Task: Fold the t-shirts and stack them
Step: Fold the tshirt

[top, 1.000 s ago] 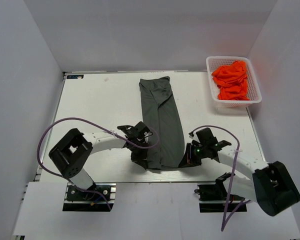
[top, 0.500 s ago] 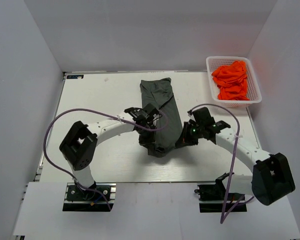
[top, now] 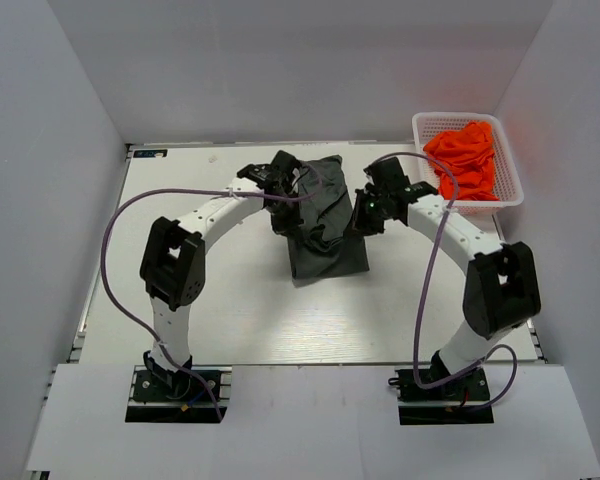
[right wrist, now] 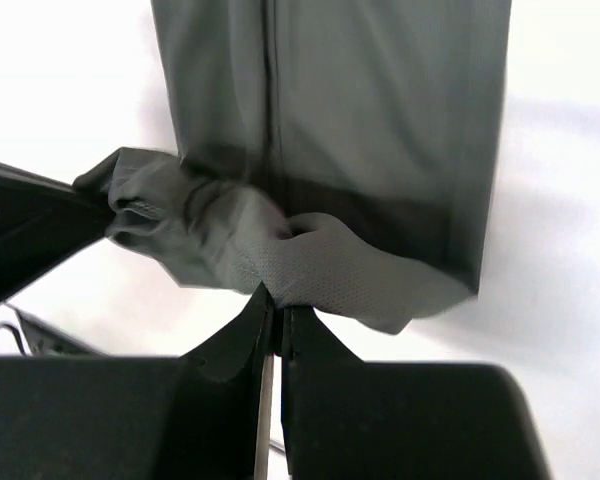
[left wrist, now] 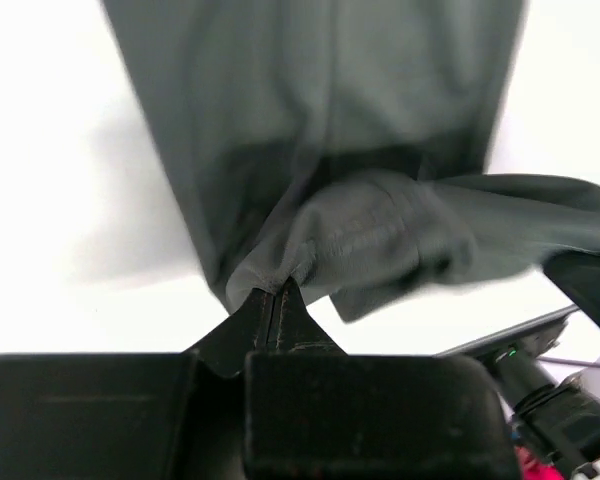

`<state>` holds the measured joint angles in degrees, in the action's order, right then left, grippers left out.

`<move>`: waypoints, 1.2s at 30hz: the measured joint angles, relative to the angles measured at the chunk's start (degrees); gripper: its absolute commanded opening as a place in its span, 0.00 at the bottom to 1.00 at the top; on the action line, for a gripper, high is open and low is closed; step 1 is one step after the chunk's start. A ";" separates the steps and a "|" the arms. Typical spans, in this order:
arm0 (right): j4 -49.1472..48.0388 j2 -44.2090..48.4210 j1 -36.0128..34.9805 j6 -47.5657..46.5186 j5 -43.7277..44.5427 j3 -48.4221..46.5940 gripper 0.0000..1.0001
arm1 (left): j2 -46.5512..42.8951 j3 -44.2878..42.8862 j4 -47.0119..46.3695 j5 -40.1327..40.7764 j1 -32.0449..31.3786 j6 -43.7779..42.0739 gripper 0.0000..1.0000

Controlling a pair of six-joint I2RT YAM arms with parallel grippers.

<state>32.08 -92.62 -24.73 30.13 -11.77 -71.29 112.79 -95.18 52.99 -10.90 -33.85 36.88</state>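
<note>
The dark grey t-shirt (top: 325, 235) lies on the white table, its near part lifted and folded back over the middle. My left gripper (top: 283, 212) is shut on the shirt's left hem corner (left wrist: 280, 270). My right gripper (top: 363, 215) is shut on the right hem corner (right wrist: 325, 270). Both hold the cloth above the shirt's middle, near the table's middle. Several bright orange t-shirts (top: 465, 160) lie crumpled in a white basket (top: 510, 200) at the back right.
The white table (top: 210, 300) has a grey wall behind and at both sides. The basket stands close to my right arm's elbow. Purple cables loop along both arms.
Both grippers have carried the shirt's near hem from the table's front edge to about the shirt's middle, folding back its near part. Both arms are now stretched forward.
</note>
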 measured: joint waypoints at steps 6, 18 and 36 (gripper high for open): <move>1.62 -7.85 1.57 -2.10 -0.28 -10.01 0.00 | 6.12 -10.40 0.50 0.02 2.38 -2.43 0.00; 3.98 -17.14 4.11 -2.97 -2.34 -19.37 0.00 | 13.75 -16.59 0.22 -0.52 6.78 -4.79 0.00; 6.08 -32.54 7.54 -2.27 -5.01 -36.20 0.73 | 20.81 -25.35 -4.17 -1.97 10.12 -3.21 0.96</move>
<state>38.15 -125.16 -17.19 27.86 -16.78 -107.48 133.60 -120.53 48.82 -12.86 -23.73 33.67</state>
